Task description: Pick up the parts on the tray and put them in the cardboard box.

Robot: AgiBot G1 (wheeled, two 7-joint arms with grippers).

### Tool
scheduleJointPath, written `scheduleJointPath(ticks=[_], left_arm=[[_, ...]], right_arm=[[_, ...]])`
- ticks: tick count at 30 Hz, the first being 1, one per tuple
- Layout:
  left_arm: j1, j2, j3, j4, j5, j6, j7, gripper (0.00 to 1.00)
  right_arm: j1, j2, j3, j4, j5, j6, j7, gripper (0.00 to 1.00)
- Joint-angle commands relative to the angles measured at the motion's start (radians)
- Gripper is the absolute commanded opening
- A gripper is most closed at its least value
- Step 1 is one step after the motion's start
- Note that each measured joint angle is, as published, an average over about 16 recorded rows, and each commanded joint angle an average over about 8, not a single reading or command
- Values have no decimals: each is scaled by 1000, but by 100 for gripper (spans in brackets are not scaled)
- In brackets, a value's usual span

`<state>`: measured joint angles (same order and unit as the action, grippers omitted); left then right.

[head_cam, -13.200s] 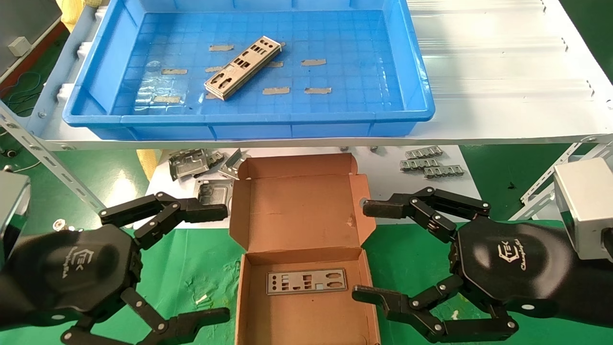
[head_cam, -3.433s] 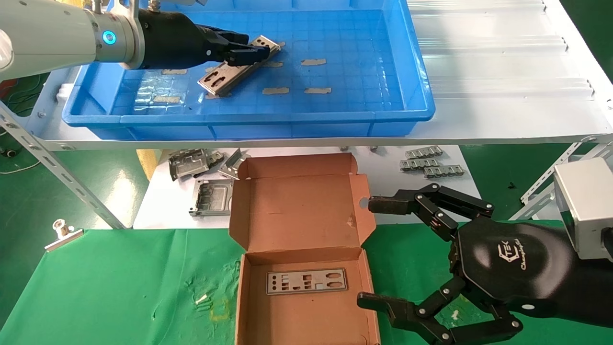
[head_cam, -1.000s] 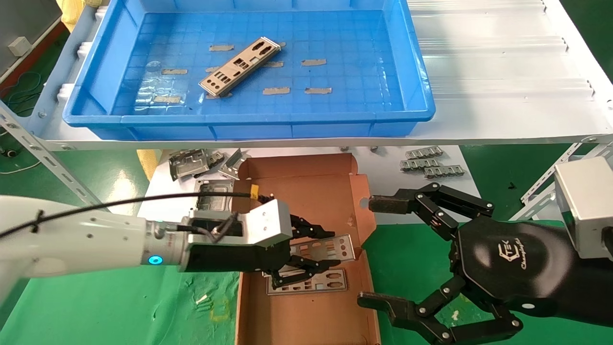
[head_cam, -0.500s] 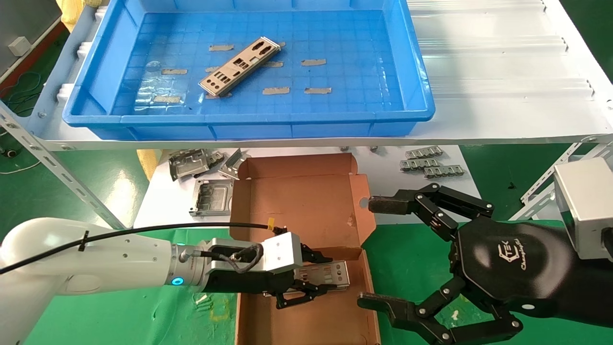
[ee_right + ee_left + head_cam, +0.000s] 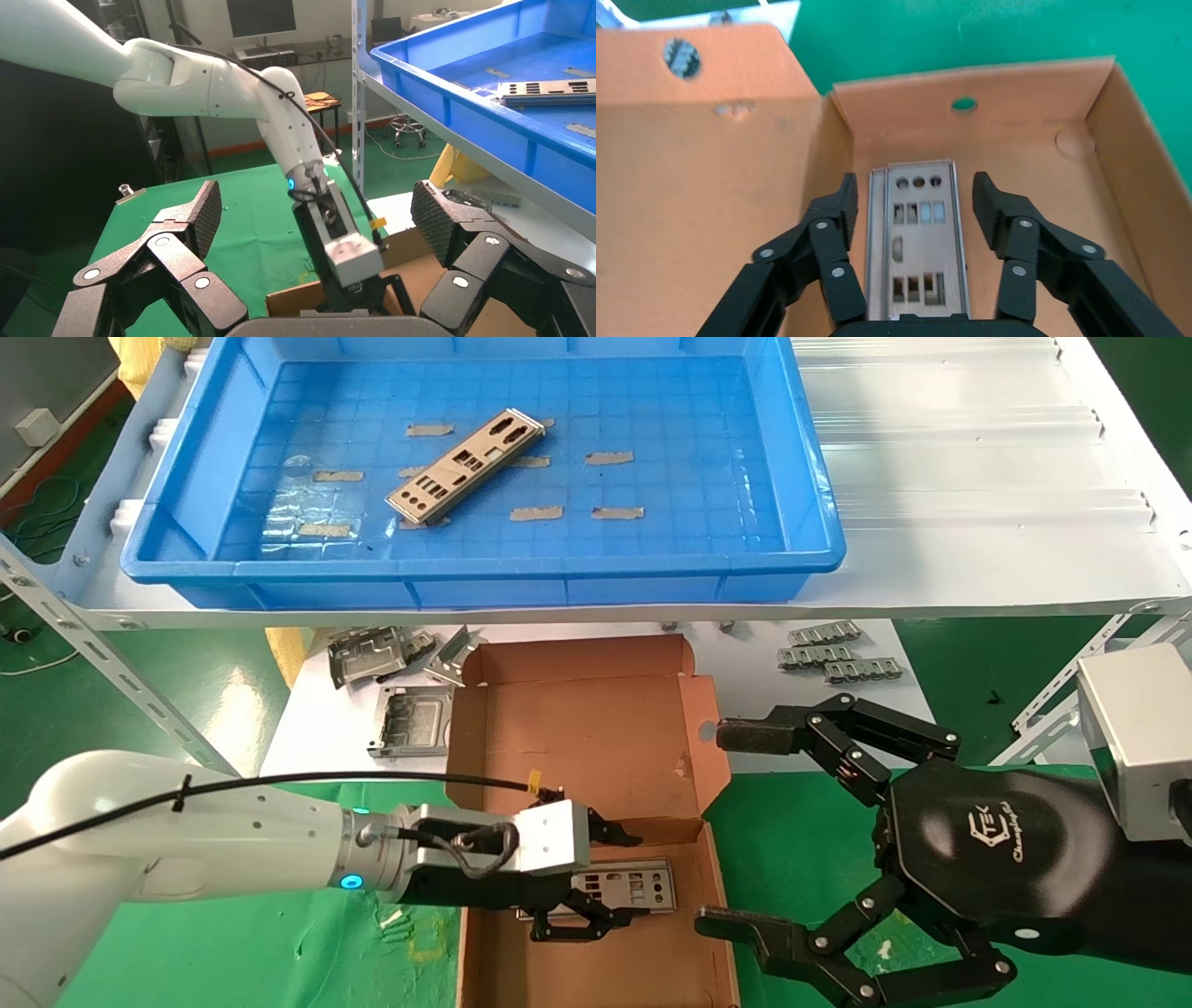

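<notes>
The blue tray (image 5: 484, 565) sits on the upper white shelf with one punched metal part (image 5: 466, 467) lying in it. The open cardboard box (image 5: 577, 738) lies below on the green cloth. My left gripper (image 5: 601, 885) is low inside the box, open. In the left wrist view my left gripper (image 5: 916, 193) has its fingers on either side of two stacked parts (image 5: 916, 239) lying flat on the box floor (image 5: 989, 126), not touching them. My right gripper (image 5: 726, 829) is open and empty just right of the box.
Folded grey brackets (image 5: 372, 654) and slotted strips (image 5: 838, 654) lie on the lower white board behind the box. A slanted metal shelf strut (image 5: 93, 645) stands at the left. In the right wrist view the tray (image 5: 450, 91) is to the right of my left arm (image 5: 309, 168).
My left gripper carried a part from the tray down into the box, lowered it onto the part lying there, and opened. The right arm has not moved.
</notes>
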<state>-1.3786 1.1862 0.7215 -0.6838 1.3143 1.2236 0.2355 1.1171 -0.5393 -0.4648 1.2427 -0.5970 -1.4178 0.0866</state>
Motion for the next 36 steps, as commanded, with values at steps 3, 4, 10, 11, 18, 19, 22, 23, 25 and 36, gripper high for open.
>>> scheduleJointPath(ticks=[3, 4, 10, 11, 18, 19, 22, 23, 25, 36], left_arm=[[-17, -15, -13, 0, -31, 44, -12, 100], [-20, -24, -19, -2, -48, 65, -31, 100], [-28, -75, -56, 2, -160, 202, -152, 100], [-28, -81, -62, 4, -177, 221, -166, 100], [-29, -95, -75, 8, -210, 259, -183, 100], [-29, -94, -73, 8, -208, 256, -181, 100], [-27, -93, -72, 5, -203, 249, -178, 100], [-26, -94, -73, 3, -202, 247, -178, 100], [-21, -100, -77, -5, -205, 245, -181, 100], [33, -181, -139, -106, -270, 251, -222, 100]], right_arm=[[0, 0, 0, 0, 0, 0, 0, 100], [0, 0, 0, 0, 0, 0, 0, 100], [0, 0, 0, 0, 0, 0, 0, 100], [0, 0, 0, 0, 0, 0, 0, 100], [0, 0, 0, 0, 0, 0, 0, 100], [0, 0, 0, 0, 0, 0, 0, 100], [0, 0, 0, 0, 0, 0, 0, 100], [0, 0, 0, 0, 0, 0, 0, 100], [0, 0, 0, 0, 0, 0, 0, 100], [0, 0, 0, 0, 0, 0, 0, 100]])
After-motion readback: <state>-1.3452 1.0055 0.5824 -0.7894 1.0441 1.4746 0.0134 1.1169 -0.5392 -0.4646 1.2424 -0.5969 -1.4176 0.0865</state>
